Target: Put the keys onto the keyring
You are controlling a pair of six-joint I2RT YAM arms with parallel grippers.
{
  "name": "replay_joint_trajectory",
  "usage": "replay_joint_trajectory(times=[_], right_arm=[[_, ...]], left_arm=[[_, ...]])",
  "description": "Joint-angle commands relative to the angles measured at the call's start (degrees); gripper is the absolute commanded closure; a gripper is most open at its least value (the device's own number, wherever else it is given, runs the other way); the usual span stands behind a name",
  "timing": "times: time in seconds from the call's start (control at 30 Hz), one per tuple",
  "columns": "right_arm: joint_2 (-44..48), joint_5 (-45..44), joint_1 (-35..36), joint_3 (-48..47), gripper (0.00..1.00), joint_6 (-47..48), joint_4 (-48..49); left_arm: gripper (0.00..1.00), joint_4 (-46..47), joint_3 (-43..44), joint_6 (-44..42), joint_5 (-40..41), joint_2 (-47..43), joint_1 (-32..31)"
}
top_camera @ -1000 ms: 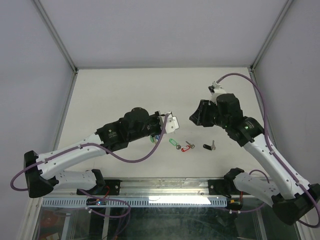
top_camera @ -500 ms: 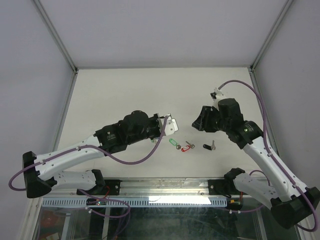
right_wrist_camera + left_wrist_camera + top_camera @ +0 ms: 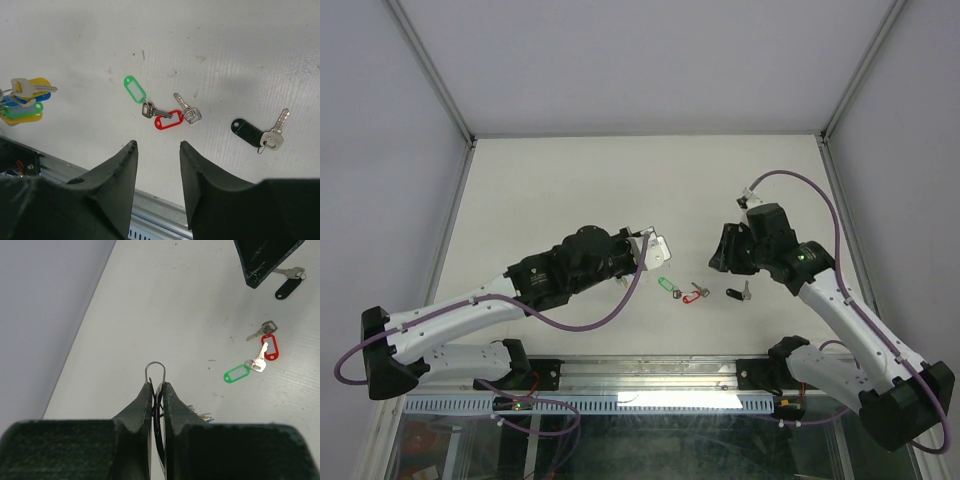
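Keys point(image 3: 149, 110) with green, red and black tags lie loose on the counter point(image 3: 240, 45) just ahead of the right fingers point(image 3: 120, 170), parted and empty, the red-tagged key point(image 3: 168, 121) nearest their gap, long axis finger-to-finger; left fingers point(image 3: 142, 402) clench the keyring point(image 3: 155, 371), farther left.

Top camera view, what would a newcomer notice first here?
Three loose keys lie in a row on the white table between the arms: a green-tagged key, a red-tagged key and a black-tagged key. The left gripper is shut on a thin wire keyring, and the right gripper hangs open above the loose keys.
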State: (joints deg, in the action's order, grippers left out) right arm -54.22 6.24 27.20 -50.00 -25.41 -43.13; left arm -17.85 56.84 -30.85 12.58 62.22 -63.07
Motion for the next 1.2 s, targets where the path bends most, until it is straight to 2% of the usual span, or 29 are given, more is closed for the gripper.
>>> replay_joint_trajectory(times=[0.0, 0.2, 0.33, 0.73, 1.17], right_arm=[[-3.1, -1.2, 0.4, 1.3, 0.59, -0.5, 3.0], [-12.1, 5.0, 6.2, 0.0, 0.59, 4.7, 9.3], [-18.6, 12.4, 6.8, -0.4, 0.64, 9.6, 14.2], [-30.1, 15.0, 6.9, -1.2, 0.69, 13.6, 19.2], [-35.7, 14.5, 6.9, -1.1, 0.7, 14.3, 22.4]], left_arm=[[1.0, 4.9, -0.6, 0.5, 3.4, -2.1, -0.4], [1.0, 4.9, -0.9, 0.3, 3.4, -1.7, -0.5], [1.0, 4.9, -1.3, 0.1, 3.4, -2.2, -0.5], [1.0, 4.9, -1.8, -0.2, 3.3, -2.1, -0.4], [1.0, 4.9, -2.0, -0.4, 3.8, -1.7, -0.4]])
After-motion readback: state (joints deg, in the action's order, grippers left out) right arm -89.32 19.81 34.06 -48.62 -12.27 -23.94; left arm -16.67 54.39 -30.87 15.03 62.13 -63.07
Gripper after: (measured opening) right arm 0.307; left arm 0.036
